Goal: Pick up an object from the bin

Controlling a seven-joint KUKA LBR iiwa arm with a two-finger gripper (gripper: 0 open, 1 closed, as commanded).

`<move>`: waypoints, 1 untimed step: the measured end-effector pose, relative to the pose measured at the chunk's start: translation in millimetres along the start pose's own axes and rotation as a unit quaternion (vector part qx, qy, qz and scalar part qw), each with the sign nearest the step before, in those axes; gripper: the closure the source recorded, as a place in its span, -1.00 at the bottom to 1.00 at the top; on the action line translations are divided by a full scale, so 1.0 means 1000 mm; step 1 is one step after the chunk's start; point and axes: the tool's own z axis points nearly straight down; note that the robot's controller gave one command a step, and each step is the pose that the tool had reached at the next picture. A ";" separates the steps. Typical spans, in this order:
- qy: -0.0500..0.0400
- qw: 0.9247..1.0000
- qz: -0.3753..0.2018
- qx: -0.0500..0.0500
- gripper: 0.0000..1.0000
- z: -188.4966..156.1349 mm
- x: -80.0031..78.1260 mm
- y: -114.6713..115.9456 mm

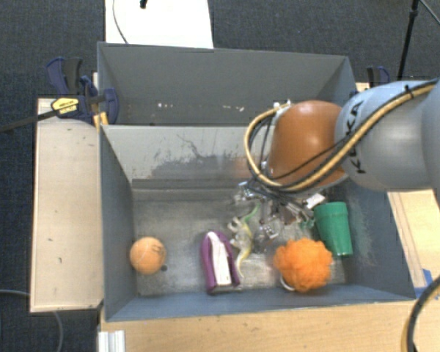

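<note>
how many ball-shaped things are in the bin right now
2. A smooth pale orange ball lies alone at the front left of the bin. A fuzzy orange ball sits front right, beside a green cup. The arm may hide others.

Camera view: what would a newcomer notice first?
The big grey arm with its orange-brown wrist cover reaches in from the right, its claw low in the bin, right of centre. Just in front of the claw lies a fuzzy orange ball, with a green cup behind it to the right. Farther left along the near wall lie a purple and white bottle and a tan ball.
</note>
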 end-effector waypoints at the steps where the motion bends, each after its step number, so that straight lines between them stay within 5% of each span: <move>1: -0.004 1.000 -0.029 -0.001 1.00 0.012 -0.003 -0.001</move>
